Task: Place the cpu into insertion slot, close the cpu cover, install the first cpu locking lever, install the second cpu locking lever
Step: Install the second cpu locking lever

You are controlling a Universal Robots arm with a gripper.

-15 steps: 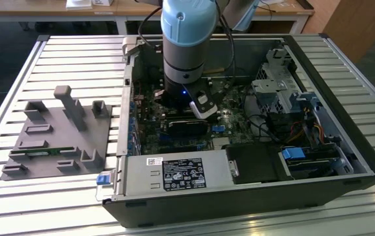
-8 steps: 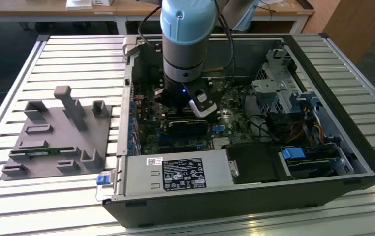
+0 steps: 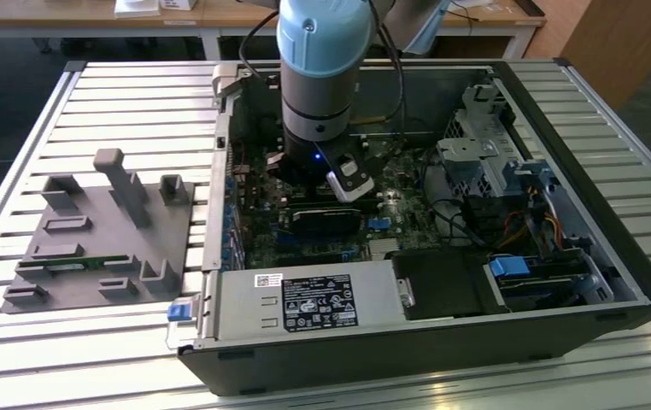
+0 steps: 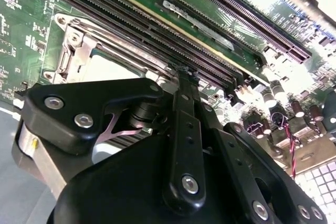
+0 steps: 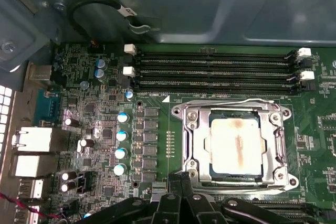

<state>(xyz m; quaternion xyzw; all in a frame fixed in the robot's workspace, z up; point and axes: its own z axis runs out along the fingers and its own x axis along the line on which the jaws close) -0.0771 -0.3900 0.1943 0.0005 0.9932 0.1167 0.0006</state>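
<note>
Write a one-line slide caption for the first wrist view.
The cpu sits in the insertion slot under the closed cpu cover, beside the memory slots.

Arm [image 3: 319, 77] vertical, wrist down, end effector [image 4: 181, 72] with fingers [image 5: 181, 182] pressed together, empty.

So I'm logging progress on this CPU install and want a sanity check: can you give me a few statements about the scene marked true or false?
1. The cpu sits in the insertion slot. True.
2. The cpu cover stands upright, open. False: it lies flat around the chip.
3. The gripper is over the grey fixture outside the case. False: it is inside the case, beside the socket.
4. Memory slots run alongside the socket. True.
</note>
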